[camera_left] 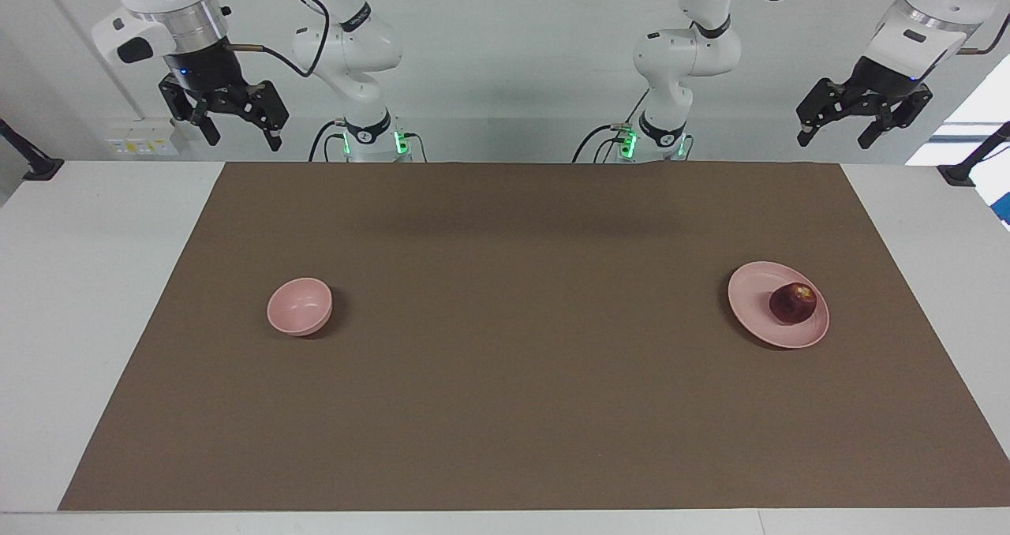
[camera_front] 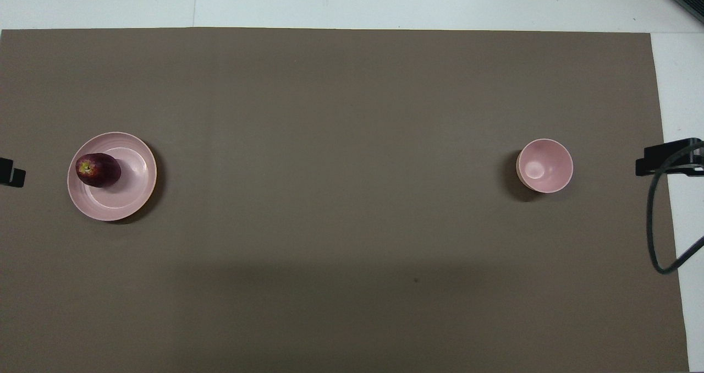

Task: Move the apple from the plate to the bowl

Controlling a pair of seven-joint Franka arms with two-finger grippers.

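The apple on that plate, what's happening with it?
Nothing is handling it yet. The apple sits on the plate toward the left arm's end of the table; the bowl stands empty toward the right arm's end. The left gripper and right gripper wait raised, open, holding nothing.

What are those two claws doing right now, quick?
Left gripper: open, holding nothing, raised at the plate's end of the table.
Right gripper: open, holding nothing, raised at the bowl's end.
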